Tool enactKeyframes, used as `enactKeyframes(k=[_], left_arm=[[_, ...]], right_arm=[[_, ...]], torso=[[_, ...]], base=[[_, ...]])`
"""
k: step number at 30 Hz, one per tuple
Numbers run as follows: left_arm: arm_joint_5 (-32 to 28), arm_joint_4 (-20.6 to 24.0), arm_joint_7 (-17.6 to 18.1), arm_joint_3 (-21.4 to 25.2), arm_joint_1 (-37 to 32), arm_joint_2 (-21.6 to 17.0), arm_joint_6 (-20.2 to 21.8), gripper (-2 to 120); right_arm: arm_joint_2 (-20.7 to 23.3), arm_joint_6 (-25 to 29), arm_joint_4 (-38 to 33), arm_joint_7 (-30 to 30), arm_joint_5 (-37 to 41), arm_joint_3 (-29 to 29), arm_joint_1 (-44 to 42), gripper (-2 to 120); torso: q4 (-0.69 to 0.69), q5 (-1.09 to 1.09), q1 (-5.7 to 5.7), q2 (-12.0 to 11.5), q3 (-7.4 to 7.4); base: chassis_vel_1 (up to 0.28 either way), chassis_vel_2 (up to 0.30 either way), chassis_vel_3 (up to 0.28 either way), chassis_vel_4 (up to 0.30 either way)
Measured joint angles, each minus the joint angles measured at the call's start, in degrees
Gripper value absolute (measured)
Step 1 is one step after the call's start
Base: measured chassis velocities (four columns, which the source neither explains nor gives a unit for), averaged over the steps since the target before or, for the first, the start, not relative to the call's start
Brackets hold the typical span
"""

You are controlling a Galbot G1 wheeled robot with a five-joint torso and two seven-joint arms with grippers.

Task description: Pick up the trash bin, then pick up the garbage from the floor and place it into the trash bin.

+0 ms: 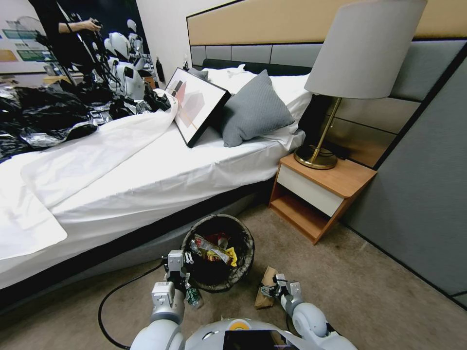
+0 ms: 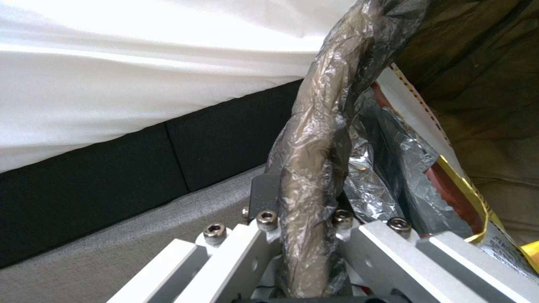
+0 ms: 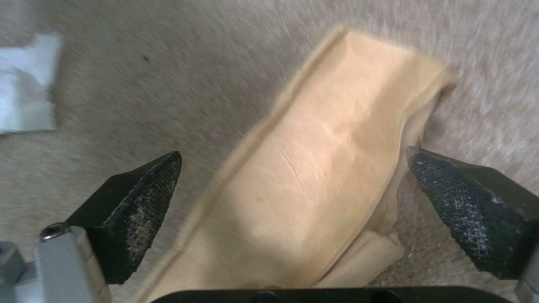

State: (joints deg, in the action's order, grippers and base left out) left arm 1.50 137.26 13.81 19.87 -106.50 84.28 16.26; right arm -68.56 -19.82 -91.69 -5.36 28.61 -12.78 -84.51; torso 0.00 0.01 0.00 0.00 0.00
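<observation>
The left tool (image 1: 176,265) is clenched on the bag-lined rim of the trash bin (image 1: 243,243), at the bin's 8 o'clock, beside the bed (image 1: 146,184). Wrappers (image 1: 211,250) lie inside the bin. At the bin's 4 o'clock, the right tool (image 3: 294,198) hangs released, its pads either side of the brown paper bag (image 3: 314,181) on the floor (image 1: 369,291).

Left arm reaching forward and down, left gripper (image 1: 176,265) with fingers (image 2: 264,198) clamped on the trash bin (image 1: 245,250) rim, right arm low and bent inward, right gripper (image 3: 292,185) spread wide, fingers (image 3: 143,189) either side of the brown paper bag (image 3: 314,181), none touching it
</observation>
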Motion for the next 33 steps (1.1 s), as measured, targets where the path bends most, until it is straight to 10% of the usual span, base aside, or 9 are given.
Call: enactKeyframes(k=[25, 33], left_arm=[[-0.1, -0.2, 0.1, -0.1, 0.2, 0.0, -0.1, 0], [-0.1, -0.2, 0.1, 0.0, 0.3, -0.1, -0.1, 0]], right_arm=[[0.2, 6.3, 2.9, 1.7, -3.6, -1.0, 0.8, 8], [0.6, 7.8, 3.3, 2.0, -5.0, -1.1, 1.3, 0]], torso=[[0.0, 0.0, 0.0, 0.0, 0.0], [0.0, -0.01, 0.0, 0.0, 0.0]], base=[[0.0, 0.0, 0.0, 0.0], [0.0, 0.0, 0.0, 0.0]])
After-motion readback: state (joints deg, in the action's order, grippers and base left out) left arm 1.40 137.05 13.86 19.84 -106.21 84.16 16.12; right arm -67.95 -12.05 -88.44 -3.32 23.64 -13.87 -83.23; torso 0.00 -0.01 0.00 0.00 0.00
